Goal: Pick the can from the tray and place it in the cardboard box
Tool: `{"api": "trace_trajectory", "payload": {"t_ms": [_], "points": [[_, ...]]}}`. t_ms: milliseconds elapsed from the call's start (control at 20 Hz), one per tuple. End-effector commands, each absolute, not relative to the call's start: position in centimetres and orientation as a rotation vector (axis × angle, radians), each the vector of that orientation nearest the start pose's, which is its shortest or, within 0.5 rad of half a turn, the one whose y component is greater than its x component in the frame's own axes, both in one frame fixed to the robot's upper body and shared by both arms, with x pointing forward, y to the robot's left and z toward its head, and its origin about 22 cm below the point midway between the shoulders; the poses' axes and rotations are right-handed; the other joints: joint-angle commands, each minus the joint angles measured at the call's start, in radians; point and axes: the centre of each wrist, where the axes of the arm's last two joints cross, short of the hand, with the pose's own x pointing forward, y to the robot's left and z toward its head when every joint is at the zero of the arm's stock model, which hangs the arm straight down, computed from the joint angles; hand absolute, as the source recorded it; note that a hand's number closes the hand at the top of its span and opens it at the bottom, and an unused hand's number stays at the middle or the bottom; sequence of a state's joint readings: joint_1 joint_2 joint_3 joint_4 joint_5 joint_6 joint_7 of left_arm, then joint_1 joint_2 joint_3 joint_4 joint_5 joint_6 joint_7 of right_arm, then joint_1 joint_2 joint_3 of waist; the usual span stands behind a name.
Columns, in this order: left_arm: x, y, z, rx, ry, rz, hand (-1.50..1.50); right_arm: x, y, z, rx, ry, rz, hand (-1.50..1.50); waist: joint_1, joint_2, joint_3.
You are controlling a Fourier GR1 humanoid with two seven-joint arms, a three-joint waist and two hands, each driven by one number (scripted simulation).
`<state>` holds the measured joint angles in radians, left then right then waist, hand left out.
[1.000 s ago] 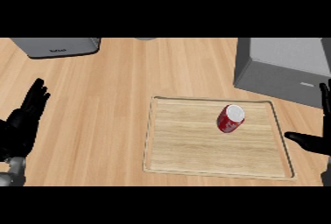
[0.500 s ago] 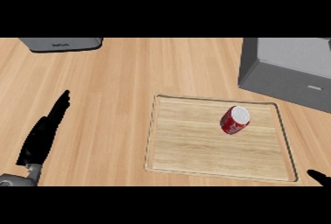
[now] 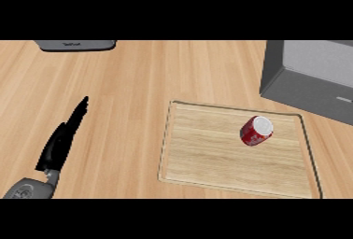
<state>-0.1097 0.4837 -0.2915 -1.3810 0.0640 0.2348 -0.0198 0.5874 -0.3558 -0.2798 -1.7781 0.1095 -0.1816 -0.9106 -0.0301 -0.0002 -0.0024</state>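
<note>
Left black hand [image 3: 63,142] is showing edge-on at the head view's lower left, fingers straight and released, swung flat over the bare wooden counter [image 3: 138,84] since a second ago. Right hand is sliding out of frame entirely, so its state can't be told and no reach is starting. Red cylindrical can [image 3: 257,131] is sitting on the shallow wooden tray [image 3: 207,163]; the grey cardboard box [image 3: 310,79] is cut off at the right edge.

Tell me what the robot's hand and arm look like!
Only the left hand shows. It is flat black all over, long and narrow, tapering to a thin point at the fingertips. It joins a rounded grey forearm through a short grey wrist. No cables can be seen, but the forearm has a round marking. The right hand is out of view.
</note>
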Motion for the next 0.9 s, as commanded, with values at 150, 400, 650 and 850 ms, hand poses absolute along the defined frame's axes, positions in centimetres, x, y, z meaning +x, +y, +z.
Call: {"api": "trace_trajectory", "payload": {"t_ms": [150,400,650,850], "points": [[26.2,27.7,-1.2,0.332,-1.458,-0.42,0.0,5.6,-34.7,6.2,-0.933,-1.837,0.614,-1.5,0.02,0.002,0.0],[26.8,29.6,-0.8,0.328,-1.462,-0.412,0.0,6.0,-31.4,7.2,-1.025,-1.718,0.632,-1.5,0.029,0.002,0.001],[26.0,28.7,-1.4,0.326,-1.465,-0.412,0.0,8.3,-29.5,8.6,-1.011,-1.631,0.669,-1.5,0.034,0.001,0.002],[25.7,27.9,-2.7,0.313,-1.491,-0.408,0.0,11.3,-28.7,8.1,-0.987,-1.556,0.658,-1.5,0.037,0.003,0.002]]}}
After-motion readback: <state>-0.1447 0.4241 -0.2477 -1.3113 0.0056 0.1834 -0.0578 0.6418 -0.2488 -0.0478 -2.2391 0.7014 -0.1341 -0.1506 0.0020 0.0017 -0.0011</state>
